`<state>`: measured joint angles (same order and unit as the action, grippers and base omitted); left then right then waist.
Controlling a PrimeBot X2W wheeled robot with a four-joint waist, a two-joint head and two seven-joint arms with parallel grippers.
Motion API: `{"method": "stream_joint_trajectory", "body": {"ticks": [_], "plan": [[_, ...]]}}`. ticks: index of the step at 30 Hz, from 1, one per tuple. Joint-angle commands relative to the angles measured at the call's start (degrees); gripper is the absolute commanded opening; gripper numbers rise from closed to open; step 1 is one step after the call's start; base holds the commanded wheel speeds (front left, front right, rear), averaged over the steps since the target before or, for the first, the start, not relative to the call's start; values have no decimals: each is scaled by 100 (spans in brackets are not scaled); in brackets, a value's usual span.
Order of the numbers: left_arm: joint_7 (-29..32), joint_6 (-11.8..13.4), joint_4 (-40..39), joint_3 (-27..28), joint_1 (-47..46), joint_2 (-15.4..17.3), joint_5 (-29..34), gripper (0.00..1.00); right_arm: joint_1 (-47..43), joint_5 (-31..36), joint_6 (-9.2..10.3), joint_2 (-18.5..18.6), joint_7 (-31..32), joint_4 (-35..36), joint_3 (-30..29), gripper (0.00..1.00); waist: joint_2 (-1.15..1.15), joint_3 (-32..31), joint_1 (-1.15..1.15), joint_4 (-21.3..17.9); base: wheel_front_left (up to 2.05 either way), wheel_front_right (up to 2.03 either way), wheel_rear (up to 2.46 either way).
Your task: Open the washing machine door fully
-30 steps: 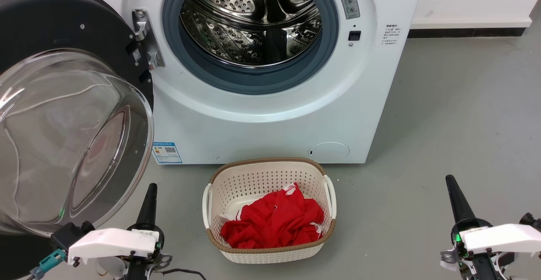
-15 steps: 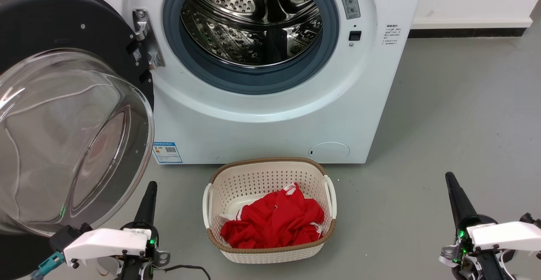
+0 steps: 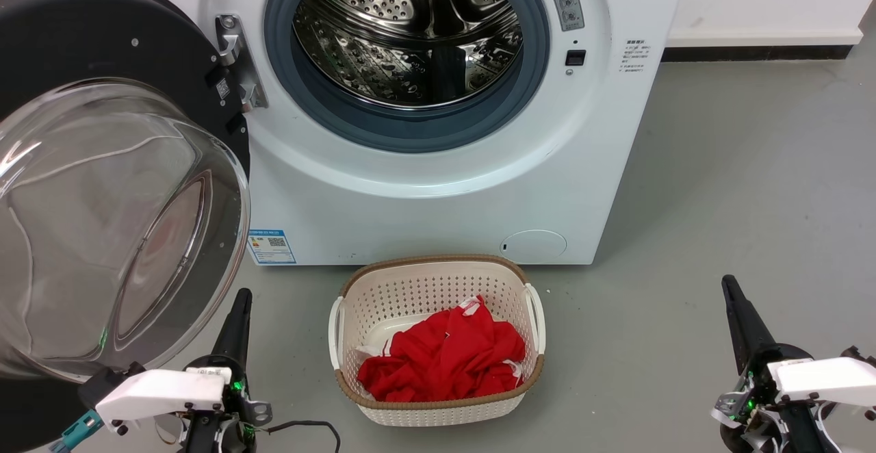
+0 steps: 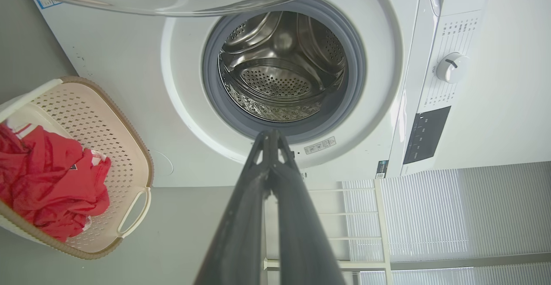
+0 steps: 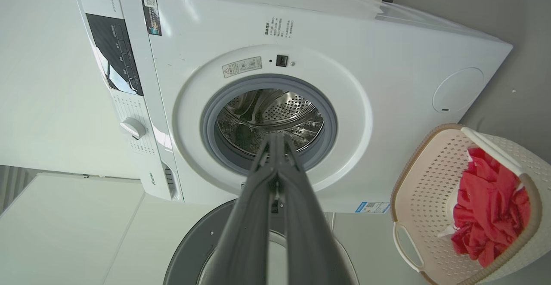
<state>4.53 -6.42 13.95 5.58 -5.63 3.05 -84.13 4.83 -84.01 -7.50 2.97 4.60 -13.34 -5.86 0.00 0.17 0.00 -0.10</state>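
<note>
The washing machine door (image 3: 116, 186) hangs from its hinge (image 3: 236, 63) at the left edge of the drum opening (image 3: 407, 35), on the robot's left. It is swung well clear of the opening, so the steel drum is fully exposed. The door's inner face, with the bulging glass bowl, is turned toward the robot. Its free edge runs off the left side of the head view, so contact with the hinge stop cannot be confirmed. The left gripper (image 3: 241, 299) sits low at the robot's left, fingers pressed together and holding nothing. The door lies above and to the left of these fingers, and the lower rim of the bowl appears just beside the fingertip in the head view. Whether the two touch cannot be told, because depth is not resolved. The right gripper (image 3: 729, 287) is also closed on nothing. It stands well apart from the door, on the far side of the basket (image 3: 438, 408) holding the red cloth (image 3: 445, 357) on the floor. The left arm is therefore the nearer one. The hinge axis is upright, so any remaining travel would be a swing further toward the robot's left and back toward the machine front. On this judgement the task looks complete or nearly so, and a final nudge, if required, would fall to the left fingers against the bowl-side face.
</note>
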Motion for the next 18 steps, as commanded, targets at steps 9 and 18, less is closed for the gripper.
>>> {"method": "stream_joint_trajectory", "body": {"ticks": [9,18], "plan": [[127,-74,6,64,-74,-11,-445,0,126,-461,2,7,109,-42,-38,0,0,0,0,4,0,0,0],[212,-120,17,112,-85,-21,-803,0,173,-830,2,5,197,-74,-60,0,0,1,0,9,0,0,0]]}}
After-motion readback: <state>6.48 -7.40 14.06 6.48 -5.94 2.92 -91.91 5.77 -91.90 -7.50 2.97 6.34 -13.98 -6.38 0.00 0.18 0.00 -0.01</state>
